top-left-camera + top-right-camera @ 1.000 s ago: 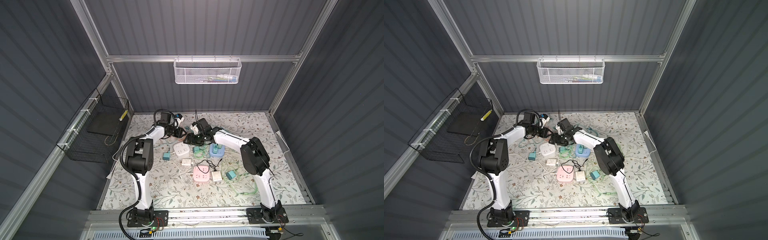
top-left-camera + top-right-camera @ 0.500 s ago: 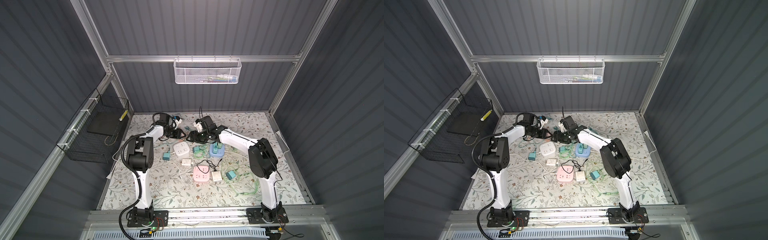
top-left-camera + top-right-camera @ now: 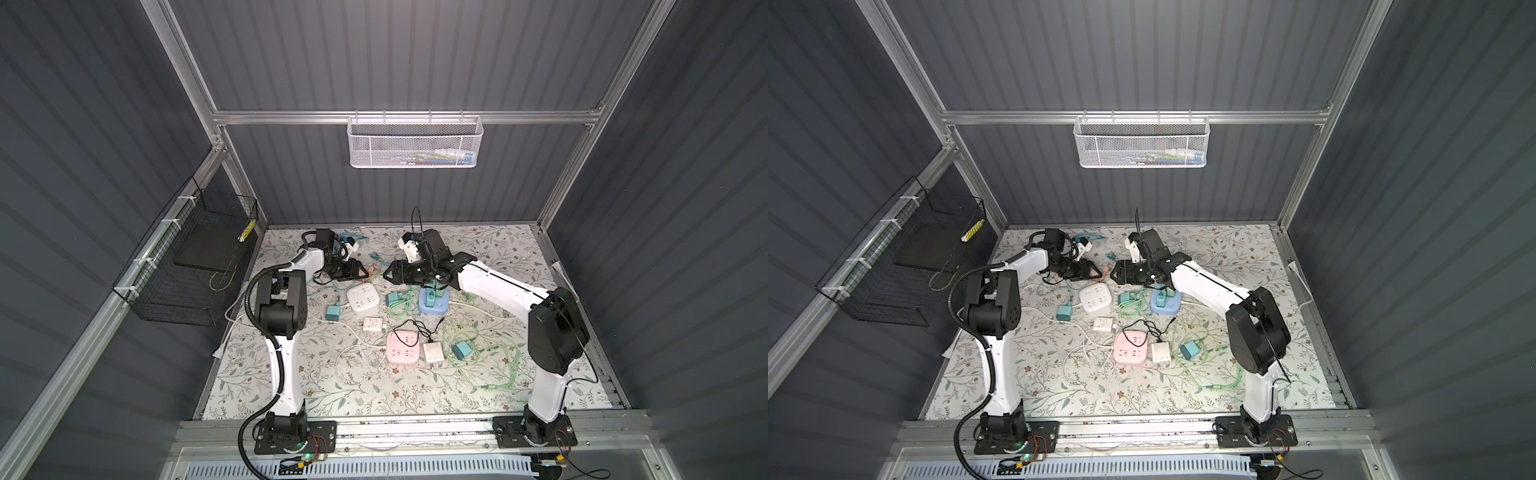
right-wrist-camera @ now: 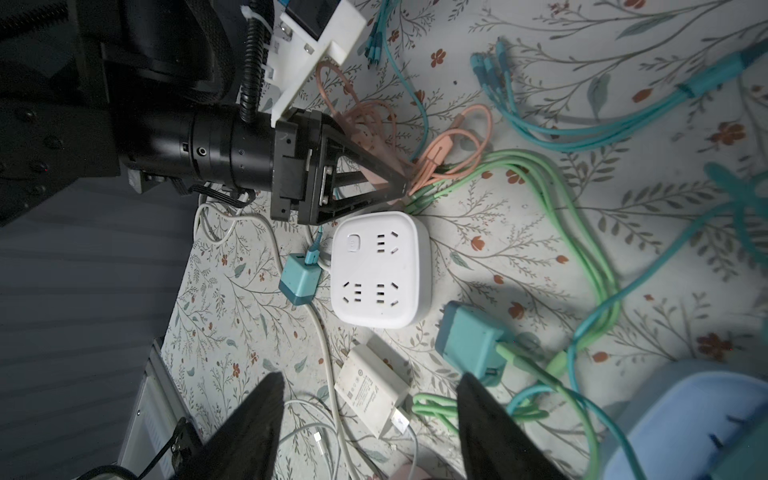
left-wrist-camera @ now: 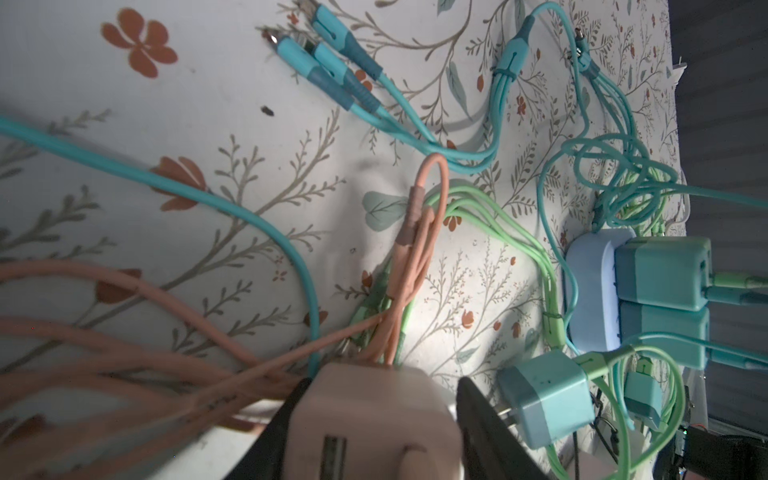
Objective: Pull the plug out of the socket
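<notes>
Floral mat [image 3: 374,395], L gripper [image 5: 384,382] round pink plug [image 5: 374,419], grip unclear; R gripper [image 4: 370,376] spread, empty

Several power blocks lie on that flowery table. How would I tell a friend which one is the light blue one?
On the flowery mat, look under the right arm near the back. Right of the white block and behind the pink block lies the blue socket block: the only pale blue one, with two teal plugs standing in it.
</notes>
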Controlling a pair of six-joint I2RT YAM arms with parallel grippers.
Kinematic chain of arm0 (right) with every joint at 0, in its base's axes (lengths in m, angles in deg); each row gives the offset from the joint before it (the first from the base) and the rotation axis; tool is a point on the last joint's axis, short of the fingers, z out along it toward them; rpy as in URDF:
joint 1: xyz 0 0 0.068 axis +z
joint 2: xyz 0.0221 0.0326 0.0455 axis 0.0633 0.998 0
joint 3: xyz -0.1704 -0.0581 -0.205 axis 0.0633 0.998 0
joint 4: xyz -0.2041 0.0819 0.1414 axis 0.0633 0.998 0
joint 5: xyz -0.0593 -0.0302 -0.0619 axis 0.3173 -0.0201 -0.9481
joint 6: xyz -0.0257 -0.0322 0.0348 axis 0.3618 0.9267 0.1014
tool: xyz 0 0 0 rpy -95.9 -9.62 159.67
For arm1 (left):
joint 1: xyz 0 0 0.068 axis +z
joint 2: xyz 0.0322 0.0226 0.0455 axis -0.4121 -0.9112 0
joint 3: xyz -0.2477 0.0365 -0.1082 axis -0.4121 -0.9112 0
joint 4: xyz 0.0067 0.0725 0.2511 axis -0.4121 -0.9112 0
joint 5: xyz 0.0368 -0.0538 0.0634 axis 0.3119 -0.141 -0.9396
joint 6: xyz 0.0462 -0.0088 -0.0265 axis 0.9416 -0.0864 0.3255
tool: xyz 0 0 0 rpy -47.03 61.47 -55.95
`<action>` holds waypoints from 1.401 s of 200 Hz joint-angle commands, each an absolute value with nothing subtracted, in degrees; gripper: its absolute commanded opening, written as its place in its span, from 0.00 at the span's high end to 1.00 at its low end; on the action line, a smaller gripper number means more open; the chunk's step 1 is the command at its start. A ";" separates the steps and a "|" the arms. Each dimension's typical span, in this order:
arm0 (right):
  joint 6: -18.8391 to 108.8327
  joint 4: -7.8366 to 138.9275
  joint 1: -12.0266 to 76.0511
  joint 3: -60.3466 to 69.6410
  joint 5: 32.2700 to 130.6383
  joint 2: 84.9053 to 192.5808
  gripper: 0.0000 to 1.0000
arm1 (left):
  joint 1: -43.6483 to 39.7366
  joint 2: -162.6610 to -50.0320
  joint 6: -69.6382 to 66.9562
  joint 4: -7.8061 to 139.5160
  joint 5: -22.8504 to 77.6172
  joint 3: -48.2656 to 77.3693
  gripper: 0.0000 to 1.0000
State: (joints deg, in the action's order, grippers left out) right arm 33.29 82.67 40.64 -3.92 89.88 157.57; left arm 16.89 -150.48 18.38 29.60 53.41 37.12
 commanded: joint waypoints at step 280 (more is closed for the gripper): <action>31.41 78.40 35.88 10.93 86.34 145.93 0.32 | 16.86 -149.02 11.18 12.71 49.97 46.59 0.00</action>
State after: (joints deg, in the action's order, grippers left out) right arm 31.80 79.28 36.12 10.48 86.08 145.48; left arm 16.72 -152.34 11.93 15.46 50.59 47.02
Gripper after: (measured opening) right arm 0.682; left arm 0.997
